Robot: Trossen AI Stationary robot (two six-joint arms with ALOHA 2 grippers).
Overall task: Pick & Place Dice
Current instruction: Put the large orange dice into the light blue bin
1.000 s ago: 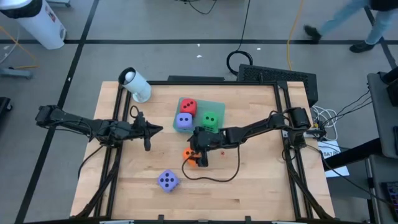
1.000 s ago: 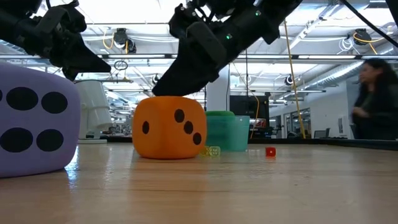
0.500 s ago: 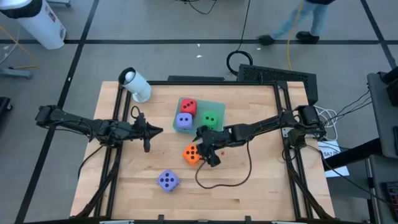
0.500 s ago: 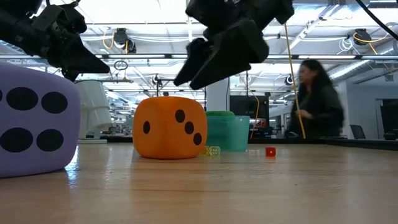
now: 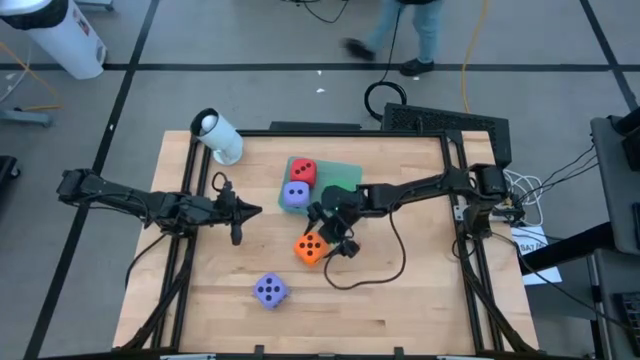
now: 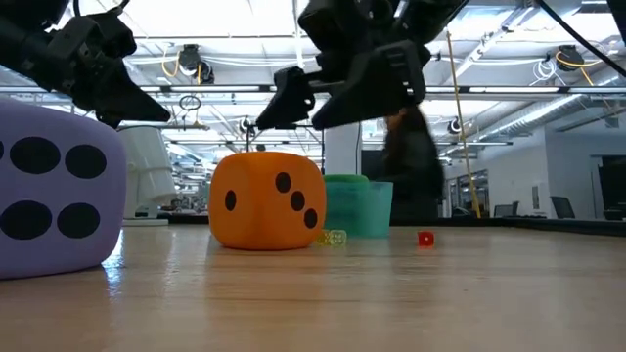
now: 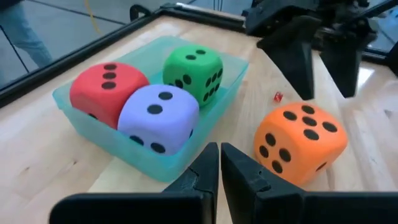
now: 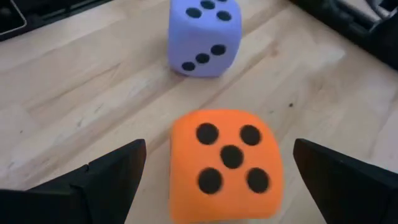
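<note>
The orange die point(image 5: 311, 247) point(image 6: 266, 200) point(image 8: 227, 165) rests on the bare table near its middle. My right gripper point(image 5: 337, 232) point(image 6: 337, 86) hangs open just above it, on its right side, and clear of it. In the right wrist view its fingers stand wide on either side of the die. The teal tray point(image 5: 345, 172) point(image 7: 74, 118) holds the red die point(image 5: 303, 171), a purple die point(image 5: 296, 194) and the green die point(image 7: 193, 68). The other purple die point(image 5: 270, 290) point(image 6: 54, 191) sits near the table's near edge. My left gripper point(image 5: 243, 211) point(image 7: 219, 165) waits shut, left of the tray.
A white cylinder point(image 5: 218, 136) lies at the far left corner of the table. A black cable point(image 5: 375, 268) loops over the wood right of the orange die. A tiny red die point(image 6: 425, 238) and a tiny yellow one point(image 6: 335, 237) lie near the tray. A person passes beyond the far edge.
My right gripper has risen from the top of the orange die, drawn a little toward the tray and turned about. The orange die has stayed where it was on the table. The cable loop has shifted with the arm. A person has walked across behind the table.
</note>
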